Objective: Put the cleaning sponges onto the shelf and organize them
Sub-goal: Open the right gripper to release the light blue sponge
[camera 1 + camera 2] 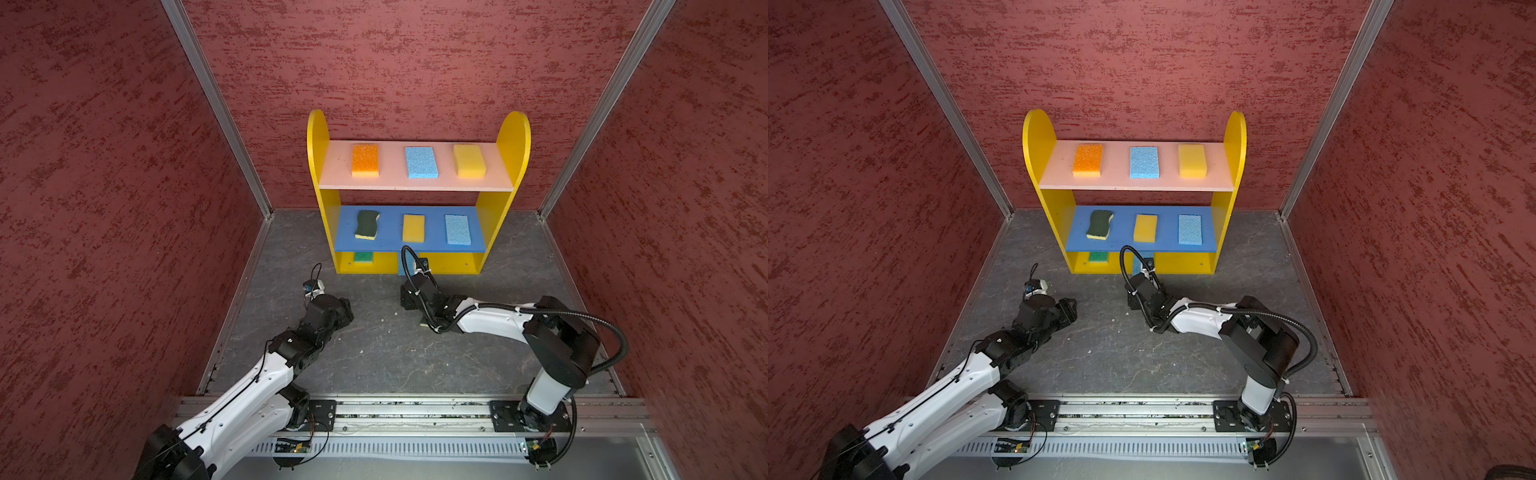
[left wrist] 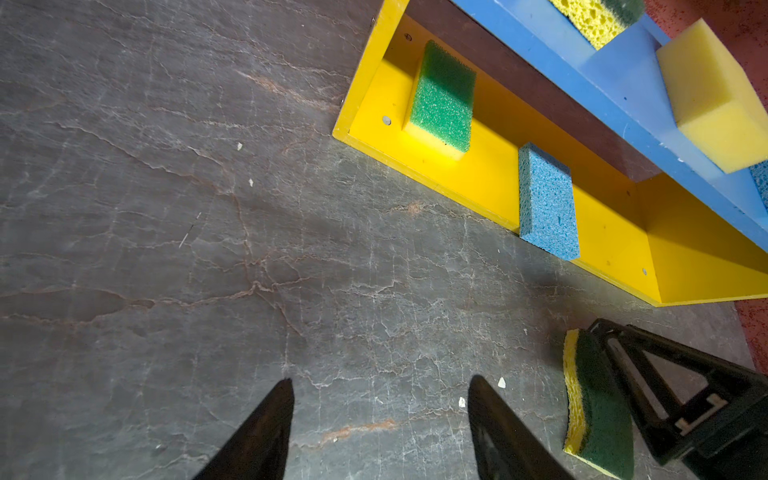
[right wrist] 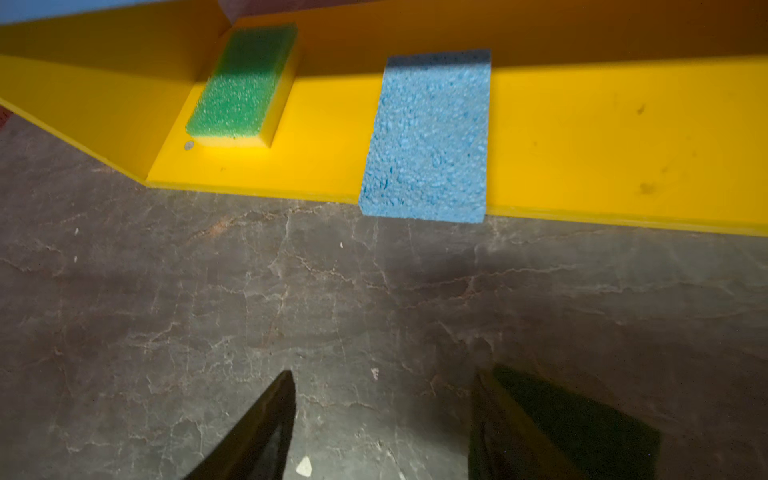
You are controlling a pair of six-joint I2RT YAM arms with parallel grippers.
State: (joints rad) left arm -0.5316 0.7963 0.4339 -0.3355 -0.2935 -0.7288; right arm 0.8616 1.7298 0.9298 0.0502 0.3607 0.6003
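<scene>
Since eight of nine cleaning sponges sit on the shelf, you're nearly done. Pink board: orange sponge, blue sponge, yellow sponge, evenly spaced. Blue board: wavy scourer, second yellow sponge, second blue sponge, also tidy. Yellow base: green-topped sponge tucked at one end, third blue sponge mid-base, its near end sticking out past the front lip, so it likely wants a nudge inward.

What's left for you: the last scourer. It's off the shelf, down on the counter, right up against the outer side of a right-arm finger, not between the fingers; whether it lies flat or on its edge I can't tell. The free end of the base looks like its slot.

Right gripper: fingers apart, only bare counter between them, holding nothing. Left gripper: fingers apart too, empty, hovering low over the counter well short of the shelf.

Counter is dark grey, slate-like with pale cracks, a few light crumbs scattered on it. Red textured walls close in three sides, the shelf backs onto the far one, and an aluminium rail carries both arm bases at the front
</scene>
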